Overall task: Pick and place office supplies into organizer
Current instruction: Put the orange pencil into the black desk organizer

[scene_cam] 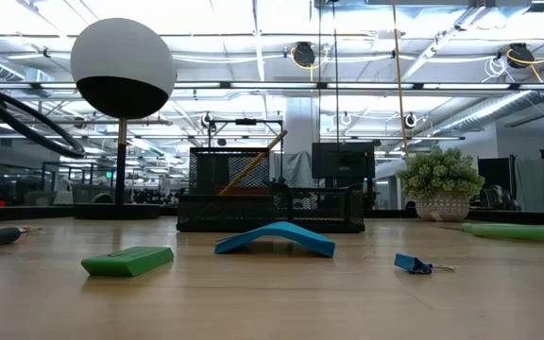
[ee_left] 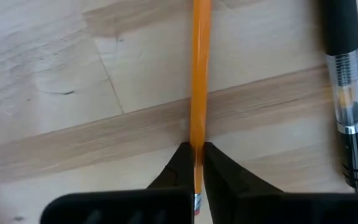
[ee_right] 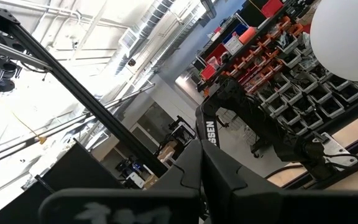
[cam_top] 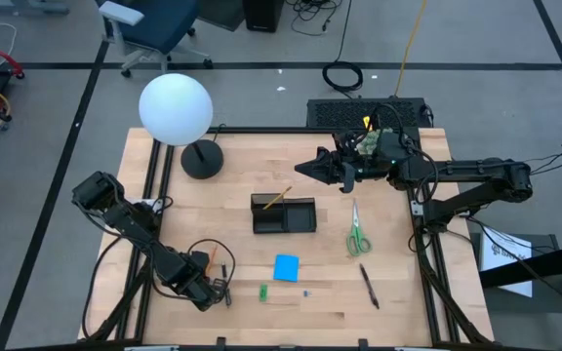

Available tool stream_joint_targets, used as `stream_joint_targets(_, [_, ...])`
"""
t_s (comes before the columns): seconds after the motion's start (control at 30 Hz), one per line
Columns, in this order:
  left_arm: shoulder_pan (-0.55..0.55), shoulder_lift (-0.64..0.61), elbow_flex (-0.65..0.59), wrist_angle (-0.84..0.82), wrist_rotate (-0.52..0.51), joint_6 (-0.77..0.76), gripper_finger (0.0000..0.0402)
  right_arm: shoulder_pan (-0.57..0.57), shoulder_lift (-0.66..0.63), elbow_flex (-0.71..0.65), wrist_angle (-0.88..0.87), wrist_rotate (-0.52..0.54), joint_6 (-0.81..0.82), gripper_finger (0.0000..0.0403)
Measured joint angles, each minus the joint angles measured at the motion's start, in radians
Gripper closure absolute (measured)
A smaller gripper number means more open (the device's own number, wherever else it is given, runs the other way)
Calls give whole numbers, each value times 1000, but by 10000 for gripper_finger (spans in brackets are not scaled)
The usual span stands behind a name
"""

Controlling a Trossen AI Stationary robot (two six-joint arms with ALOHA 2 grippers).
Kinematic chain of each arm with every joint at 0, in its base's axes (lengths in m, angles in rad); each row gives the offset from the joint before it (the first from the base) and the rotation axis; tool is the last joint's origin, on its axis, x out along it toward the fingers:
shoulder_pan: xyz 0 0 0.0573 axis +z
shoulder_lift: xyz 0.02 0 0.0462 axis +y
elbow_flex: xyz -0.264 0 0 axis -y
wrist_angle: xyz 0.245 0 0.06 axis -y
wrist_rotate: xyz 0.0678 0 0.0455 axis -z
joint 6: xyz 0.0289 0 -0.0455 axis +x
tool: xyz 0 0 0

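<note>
An orange pencil [ee_left: 200,68] lies flat on the wooden table near its front left corner, with my left gripper [ee_left: 197,149] shut on it from above. A black pen [ee_left: 347,93] lies on the table beside it. The black organizer [cam_top: 283,215] stands mid-table with one pencil [cam_top: 277,198] leaning in it. On the table lie a blue note pad [cam_top: 286,267], a green piece [cam_top: 262,291], green-handled scissors [cam_top: 357,232] and another black pen [cam_top: 369,286]. My right gripper [cam_top: 305,168] hangs shut, high above the table's far side, touching nothing. My left gripper pinches the orange pencil's shaft [ee_left: 197,134] between its two fingers, close to the eraser end [ee_left: 197,202]. The fingers point straight down and lie across the pencil. The pencil lies flat on the table.
A lamp with a white globe [cam_top: 176,108] and a round black base [cam_top: 201,158] stands at the far left. A small blue clip [cam_top: 306,292] lies near the front edge. In the low view, a potted plant [scene_cam: 440,184] shows on the table's far side.
</note>
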Motion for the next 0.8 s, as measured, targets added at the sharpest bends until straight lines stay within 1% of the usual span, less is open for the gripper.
stream_joint_targets(0.5, [-5,-7,1,6,-13,5,400,0,0,0,0,0,0,403])
stream_joint_targets(0.8, [-8,-7,35,-1,-110,15,401,0,0,0,0,0,0,403])
